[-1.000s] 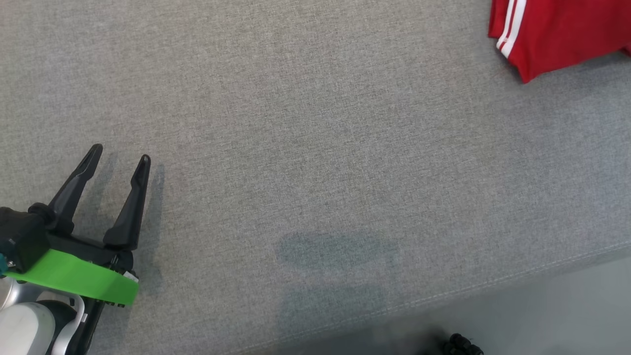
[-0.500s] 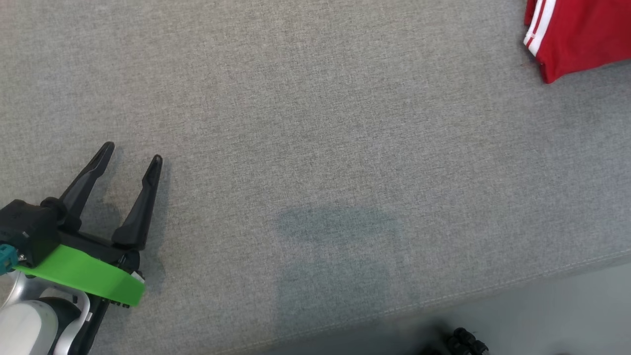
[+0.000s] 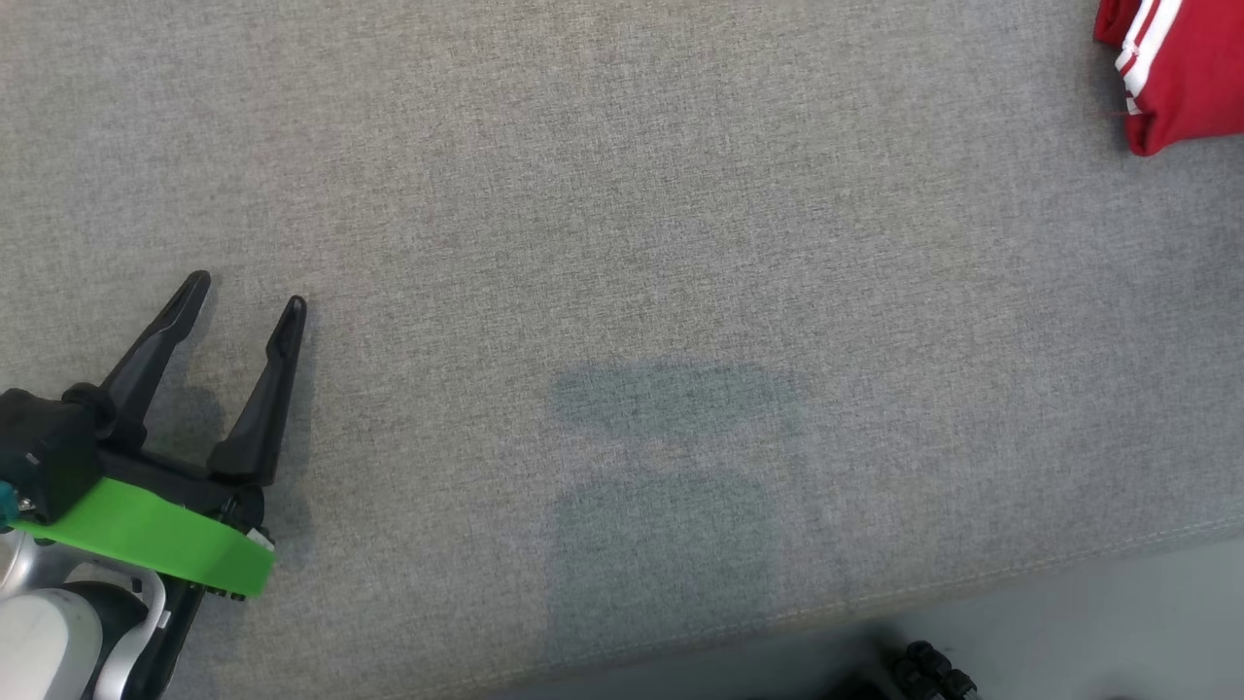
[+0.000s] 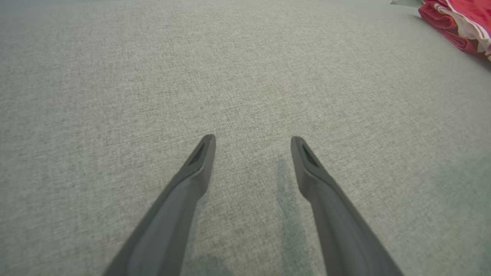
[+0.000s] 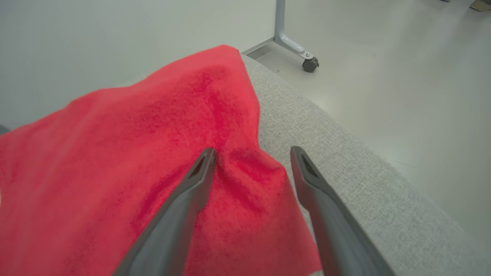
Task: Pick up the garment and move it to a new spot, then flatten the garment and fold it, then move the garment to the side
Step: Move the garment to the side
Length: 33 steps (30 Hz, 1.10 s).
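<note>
The red garment [image 3: 1181, 78] with white stripes lies at the far right of the grey surface, cut off by the head view's top right corner. My right gripper [image 5: 253, 150] is open just above the garment's [image 5: 134, 134] near edge, with a low ridge of red cloth between its spread fingers and nothing pinched. My left gripper [image 3: 248, 295] is open and empty at the lower left, low over bare grey fabric. In the left wrist view the left gripper [image 4: 253, 140] points across the surface, and the garment [image 4: 460, 19] is far off at the top right.
The grey upholstered surface [image 3: 622, 243] ends in a stitched front edge [image 3: 972, 578], with pale floor beyond. A dark object [image 3: 933, 671] sits on the floor by that edge. A metal leg with a caster [image 5: 308, 63] stands on the floor past the surface's right side.
The head camera has turned, so the garment now sits farther right in the picture with less of it visible. The left gripper stays open and is almost in the same place.
</note>
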Motion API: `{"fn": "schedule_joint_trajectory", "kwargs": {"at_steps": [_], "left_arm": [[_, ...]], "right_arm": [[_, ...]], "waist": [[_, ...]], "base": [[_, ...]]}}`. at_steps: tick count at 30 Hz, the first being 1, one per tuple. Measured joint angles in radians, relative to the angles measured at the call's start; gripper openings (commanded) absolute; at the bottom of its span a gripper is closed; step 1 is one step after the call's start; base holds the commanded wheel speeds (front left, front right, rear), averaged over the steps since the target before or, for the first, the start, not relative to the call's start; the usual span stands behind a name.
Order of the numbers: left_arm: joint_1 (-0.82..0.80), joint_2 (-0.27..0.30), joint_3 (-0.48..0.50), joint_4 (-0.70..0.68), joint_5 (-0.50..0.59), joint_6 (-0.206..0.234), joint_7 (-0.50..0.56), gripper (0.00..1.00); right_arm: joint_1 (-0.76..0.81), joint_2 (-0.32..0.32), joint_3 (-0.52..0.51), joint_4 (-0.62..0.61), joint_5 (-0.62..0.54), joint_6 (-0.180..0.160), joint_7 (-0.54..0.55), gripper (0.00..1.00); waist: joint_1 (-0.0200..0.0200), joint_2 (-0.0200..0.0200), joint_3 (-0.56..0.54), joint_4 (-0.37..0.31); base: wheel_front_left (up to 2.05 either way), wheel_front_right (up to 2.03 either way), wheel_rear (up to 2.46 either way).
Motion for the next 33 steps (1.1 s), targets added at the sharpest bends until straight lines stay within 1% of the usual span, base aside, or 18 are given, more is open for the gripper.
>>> {"fn": "schedule_joint_trajectory", "kwargs": {"at_steps": [1, 5, 9, 11, 13, 16, 18, 21, 22, 25, 26, 30, 33], "left_arm": [[0.000, 0.000, 0.004, -0.001, 0.000, 0.001, 0.000, 1.00], [0.000, -0.004, 0.003, 0.004, 0.000, 0.005, -0.002, 1.00], [0.000, -0.007, -0.002, 0.005, 0.000, 0.005, -0.002, 1.00], [0.000, -0.013, -0.002, 0.005, 0.000, 0.005, -0.002, 1.00], [0.000, -0.015, 0.001, 0.004, 0.000, 0.005, -0.002, 1.00], [0.000, -0.021, 0.010, 0.010, 0.000, 0.005, -0.011, 1.00], [0.000, -0.031, 0.010, 0.017, 0.000, 0.005, -0.023, 1.00], [-0.001, -0.052, 0.011, 0.042, 0.000, 0.005, -0.051, 1.00], [-0.001, -0.061, 0.011, 0.051, 0.000, 0.005, -0.059, 1.00], [0.000, -0.076, 0.016, 0.086, 0.000, 0.005, -0.083, 1.00], [0.000, -0.076, 0.019, 0.100, 0.000, 0.005, -0.091, 1.00], [0.005, -0.095, 0.049, 0.154, -0.002, 0.006, -0.129, 1.00], [0.018, -0.103, 0.068, 0.200, 0.004, 0.014, -0.148, 1.00]], "right_arm": [[0.000, 0.003, -0.003, 0.022, -0.034, 0.000, -0.039, 1.00], [0.003, 0.004, -0.033, 0.095, -0.096, 0.000, -0.099, 1.00], [0.021, 0.008, -0.081, 0.179, -0.112, 0.000, -0.128, 1.00], [0.024, 0.015, -0.098, 0.202, -0.112, 0.000, -0.141, 1.00], [0.022, 0.026, -0.107, 0.212, -0.112, 0.000, -0.150, 1.00], [0.012, 0.060, -0.108, 0.221, -0.112, 0.000, -0.178, 1.00], [0.011, 0.076, -0.102, 0.216, -0.112, 0.000, -0.209, 1.00], [0.012, 0.080, -0.092, 0.177, -0.109, 0.002, -0.272, 1.00], [0.013, 0.078, -0.078, 0.163, -0.114, 0.009, -0.289, 1.00], [0.037, 0.067, -0.011, 0.123, -0.171, 0.056, -0.334, 1.00], [0.046, 0.067, -0.003, 0.110, -0.184, 0.058, -0.351, 1.00], [0.086, 0.069, 0.021, 0.053, -0.207, 0.082, -0.366, 1.00], [0.128, 0.091, 0.035, 0.008, -0.218, 0.099, -0.368, 1.00]], "waist": [[0.0000, 0.0000, 0.001, 0.001], [0.0000, 0.0000, -0.005, 0.004], [0.0000, 0.0000, -0.017, 0.011], [0.0000, 0.0000, -0.024, 0.015], [0.0000, 0.0000, -0.028, 0.019], [0.0000, 0.0000, -0.035, 0.019], [0.0000, 0.0000, -0.044, 0.019], [0.0000, 0.0000, -0.065, 0.018], [0.0000, 0.0000, -0.074, 0.018], [0.0000, 0.0000, -0.106, 0.019], [0.0000, 0.0000, -0.118, 0.019], [0.0000, 0.0000, -0.168, 0.017], [0.0000, 0.0000, -0.208, 0.016]], "base": [[0.00, 0.00, 0.00], [0.00, 0.00, 0.00], [0.00, 0.00, 0.00], [0.00, 0.00, 0.00], [0.00, 0.00, 0.00], [0.00, 0.00, 0.00], [0.00, 0.00, 0.00], [0.00, 0.00, 0.00], [0.00, 0.00, 0.00], [0.00, 0.00, 0.00], [0.00, 0.00, 0.00], [0.00, 0.00, 0.00], [0.00, 0.00, 0.00]]}}
